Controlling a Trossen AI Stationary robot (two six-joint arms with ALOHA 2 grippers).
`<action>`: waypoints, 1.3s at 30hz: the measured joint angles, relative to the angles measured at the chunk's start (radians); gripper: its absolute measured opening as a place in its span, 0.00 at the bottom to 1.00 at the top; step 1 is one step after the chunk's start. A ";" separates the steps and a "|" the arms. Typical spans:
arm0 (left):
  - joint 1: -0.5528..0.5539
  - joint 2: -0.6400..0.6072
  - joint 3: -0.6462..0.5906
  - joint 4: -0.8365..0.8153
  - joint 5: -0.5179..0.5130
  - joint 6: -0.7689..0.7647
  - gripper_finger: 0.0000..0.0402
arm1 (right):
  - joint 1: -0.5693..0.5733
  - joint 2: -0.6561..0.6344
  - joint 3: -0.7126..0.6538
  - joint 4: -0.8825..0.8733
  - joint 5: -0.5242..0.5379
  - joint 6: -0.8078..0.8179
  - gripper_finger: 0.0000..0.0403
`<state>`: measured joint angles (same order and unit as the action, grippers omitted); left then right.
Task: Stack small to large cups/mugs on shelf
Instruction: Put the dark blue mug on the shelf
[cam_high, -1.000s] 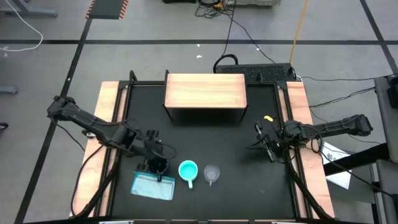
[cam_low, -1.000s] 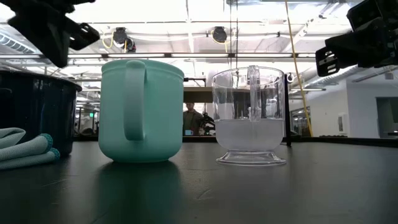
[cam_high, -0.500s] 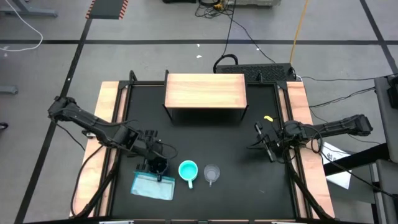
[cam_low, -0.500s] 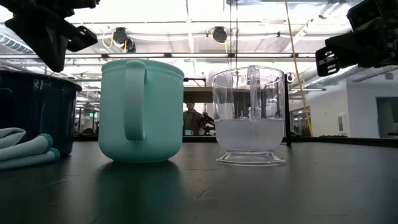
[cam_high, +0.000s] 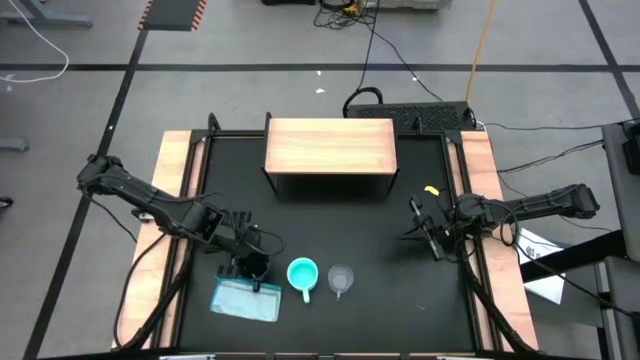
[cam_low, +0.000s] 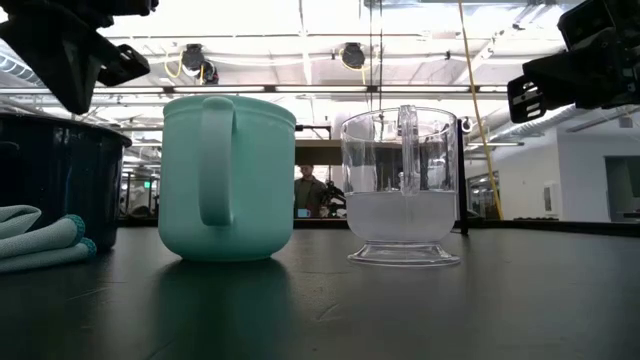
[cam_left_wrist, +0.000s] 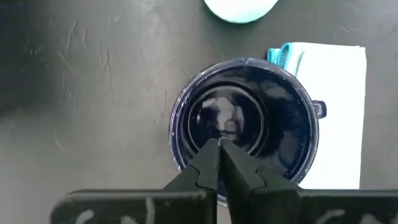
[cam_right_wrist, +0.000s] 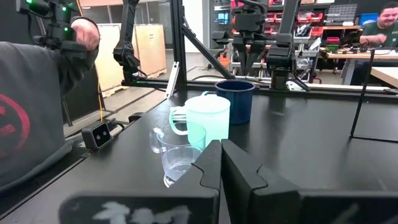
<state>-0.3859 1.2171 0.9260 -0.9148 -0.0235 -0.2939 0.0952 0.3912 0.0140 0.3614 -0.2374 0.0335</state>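
Three vessels stand in a row near the front edge of the black worktop (cam_high: 330, 215). From left to right in the high view they are a dark navy mug (cam_high: 254, 268), a turquoise mug (cam_high: 302, 273) with its handle turned toward the front edge, and a clear cup (cam_high: 341, 278). The three stand just beside one another without touching. The navy mug stands on the worktop just behind a folded light-blue cloth (cam_high: 245, 299), which lies at the front left.

The left end effector (cam_left_wrist: 219, 144) hangs straight above the navy mug's open mouth; its fingers (cam_left_wrist: 239, 174) meet at the tips, closed on nothing, and the mug's small handle points toward the cloth.

Farther back, at the right side of the worktop, the right end effector (cam_high: 418, 226) waits well apart from the cups, its fingers pressed together and empty, facing the row.

At the far edge stands the shelf (cam_high: 330, 147), its light wooden top bare, well apart from all three vessels.

Beyond the worktop, a grey sleeve (cam_right_wrist: 28, 106) of a person shows in the right wrist view.
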 joint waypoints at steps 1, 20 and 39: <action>0.000 0.000 0.000 -0.009 0.000 -0.008 0.06 | 0.000 0.000 0.000 0.000 0.000 0.000 0.00; 0.049 0.000 0.000 -0.019 -0.029 -0.018 0.37 | 0.000 0.000 0.000 0.000 0.000 0.000 0.00; 0.103 0.000 -0.002 0.053 0.024 0.102 0.50 | 0.000 0.000 0.000 0.000 0.000 0.000 0.00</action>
<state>-0.2825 1.2175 0.9245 -0.8619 0.0002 -0.1921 0.0952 0.3912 0.0140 0.3611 -0.2375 0.0338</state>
